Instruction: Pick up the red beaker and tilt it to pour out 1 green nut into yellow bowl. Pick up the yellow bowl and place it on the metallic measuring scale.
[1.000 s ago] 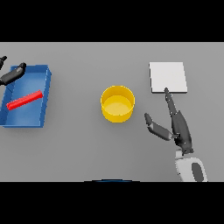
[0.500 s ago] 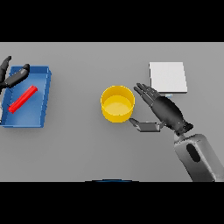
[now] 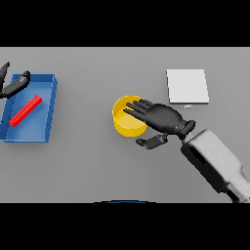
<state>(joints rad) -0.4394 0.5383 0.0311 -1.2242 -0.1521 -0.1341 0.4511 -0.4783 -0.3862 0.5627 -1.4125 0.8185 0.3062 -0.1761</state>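
The yellow bowl (image 3: 125,126) stands at the table's middle. My right hand (image 3: 163,118) lies over its right rim, fingers straight and stretched leftward across the bowl's opening, thumb below beside the bowl's right wall; the hand is open. The bowl's inside is partly hidden by the fingers. The red beaker (image 3: 26,110) lies on its side in the blue tray (image 3: 43,132) at the left. My left hand (image 3: 11,86) shows at the far left edge above the tray's upper corner, fingers straight, holding nothing. The metallic scale (image 3: 187,86), a pale square plate, sits at the upper right.
The blue tray's raised walls stand between the beaker and the bowl. Bare grey table lies between tray and bowl and along the front. My right forearm (image 3: 215,162) crosses the lower right.
My right hand has swung left from beside the scale to the bowl, its fingers now reaching over the rim. The left hand has drifted slightly left at the tray's corner.
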